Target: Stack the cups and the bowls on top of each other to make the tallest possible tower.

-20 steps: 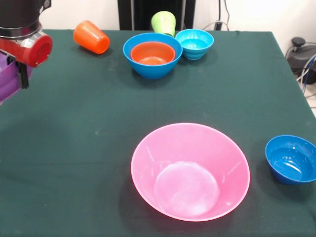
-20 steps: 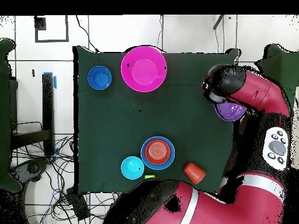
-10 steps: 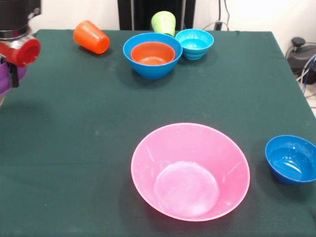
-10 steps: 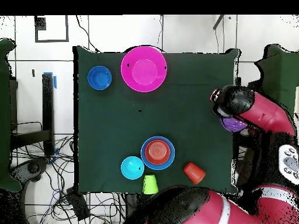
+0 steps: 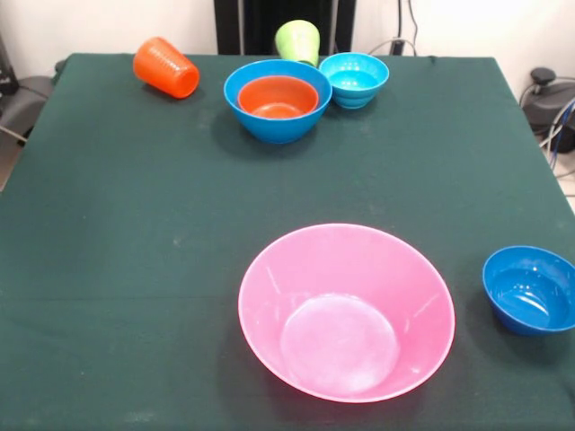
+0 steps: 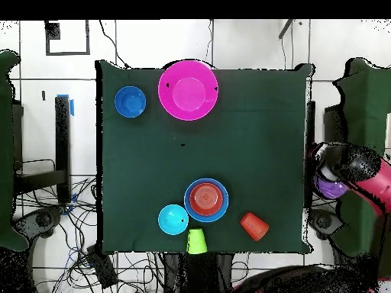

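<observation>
The pink bowl (image 5: 346,310) stands upright at the table's near side. The small orange bowl (image 5: 278,97) sits nested in the medium blue bowl (image 5: 269,131) at the far side. The cyan bowl (image 5: 354,77) stands beside them. The dark blue bowl (image 5: 530,289) is at the near right. The ribbed orange cup (image 5: 165,67) lies on its side at the far left. The lime green cup (image 5: 297,40) is at the far edge. No arm shows in the front view. In the overhead view my gripper (image 6: 327,177) is off the table's right edge and holds the purple bowl (image 6: 331,188).
The dark green table (image 5: 135,224) bears everything but the purple bowl. In the overhead view the pink bowl (image 6: 187,89) and dark blue bowl (image 6: 130,101) are at the top. The cyan bowl (image 6: 172,220), green cup (image 6: 197,241) and orange cup (image 6: 254,226) are at the bottom.
My arm has swung away from the table with the purple bowl and has left the front view. In the overhead view it moved right and down, past the table's edge.
</observation>
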